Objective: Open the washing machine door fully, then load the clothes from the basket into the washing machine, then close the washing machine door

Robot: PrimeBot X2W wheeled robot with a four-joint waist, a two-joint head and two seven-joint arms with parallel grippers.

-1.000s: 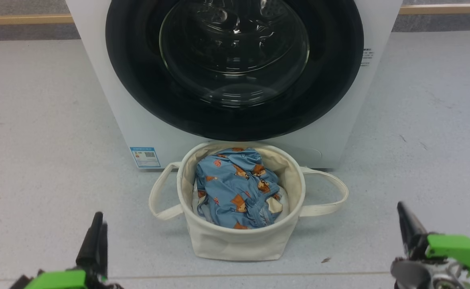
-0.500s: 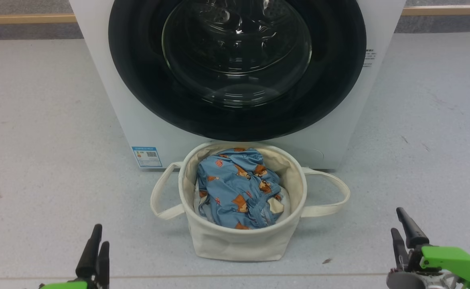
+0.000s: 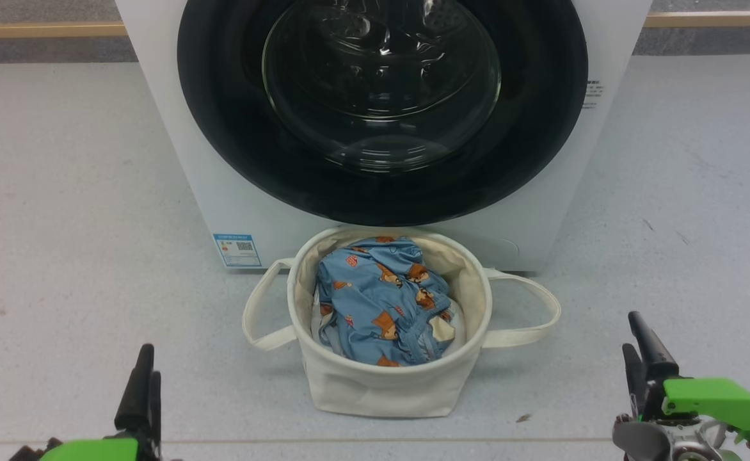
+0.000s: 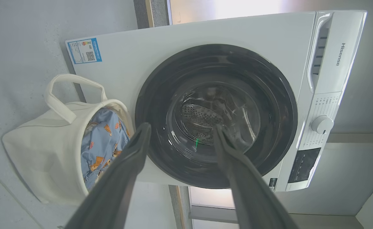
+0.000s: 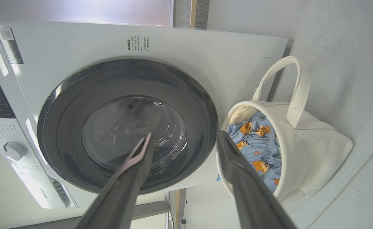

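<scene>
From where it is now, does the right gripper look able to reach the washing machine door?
Probably yes. The right gripper is open and empty, to the side of the basket, which stands before the closed washing machine door. Bare floor lies between gripper and door.

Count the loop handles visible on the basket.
2: the left handle and the right handle, on opposite sides of the basket, both drooping outward. None appears hidden.
</scene>
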